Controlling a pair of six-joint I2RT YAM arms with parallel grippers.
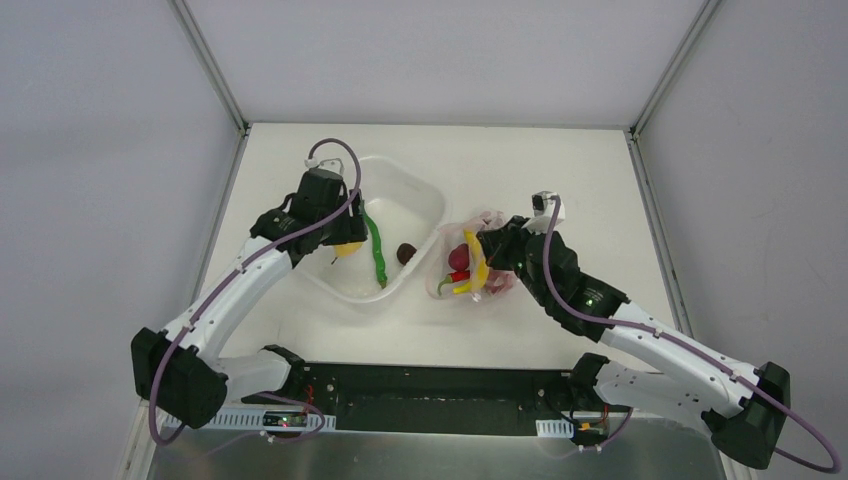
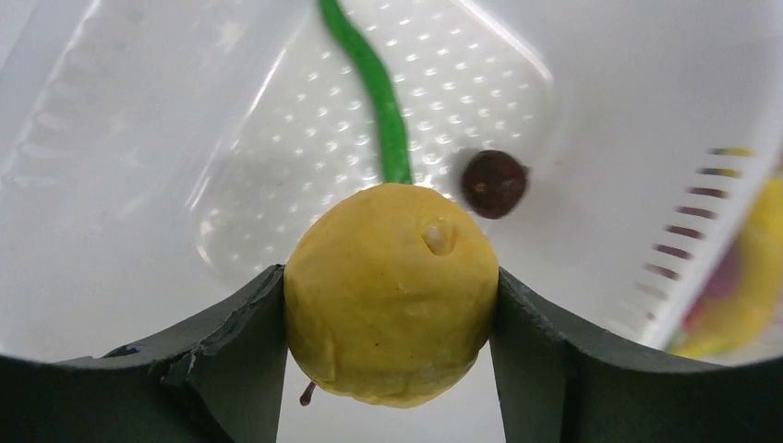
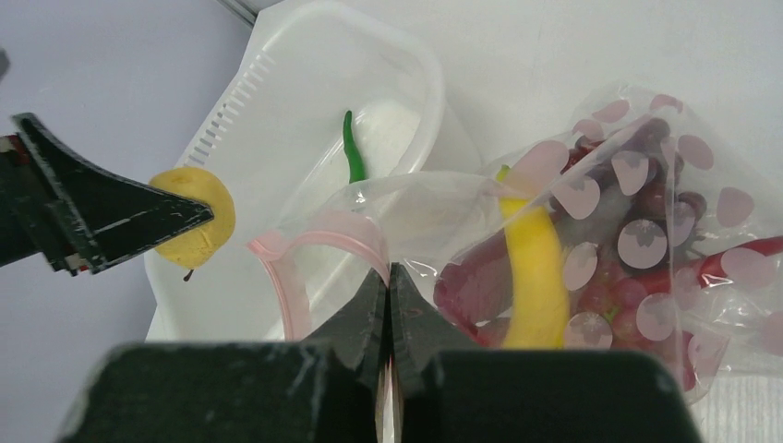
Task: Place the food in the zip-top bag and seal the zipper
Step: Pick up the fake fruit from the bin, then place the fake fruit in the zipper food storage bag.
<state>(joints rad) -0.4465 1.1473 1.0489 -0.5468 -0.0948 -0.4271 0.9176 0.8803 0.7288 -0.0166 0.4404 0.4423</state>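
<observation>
My left gripper (image 1: 345, 243) (image 2: 388, 277) is shut on the round yellow fruit (image 2: 388, 295) and holds it above the white tub (image 1: 425, 195), left of the bag; the fruit also shows in the right wrist view (image 3: 196, 226). The green chili (image 1: 378, 250) (image 2: 380, 101) and a small dark red ball (image 1: 406, 253) (image 2: 494, 183) lie in the tub. My right gripper (image 1: 492, 243) (image 3: 389, 272) is shut on the mouth edge of the clear zip-top bag (image 1: 490, 222) (image 3: 600, 148), by the pink zipper (image 3: 314, 242). The mouth gapes toward the tub. Inside lie the banana (image 3: 536, 268), grape bunch (image 3: 637, 221) and red chili (image 3: 739, 258).
The tub's slotted rim (image 3: 231, 111) stands just left of the bag's mouth. Grey walls with metal frame posts (image 1: 210, 65) enclose the white table (image 1: 560, 170) on three sides. A black base rail (image 1: 440, 385) runs along the near edge.
</observation>
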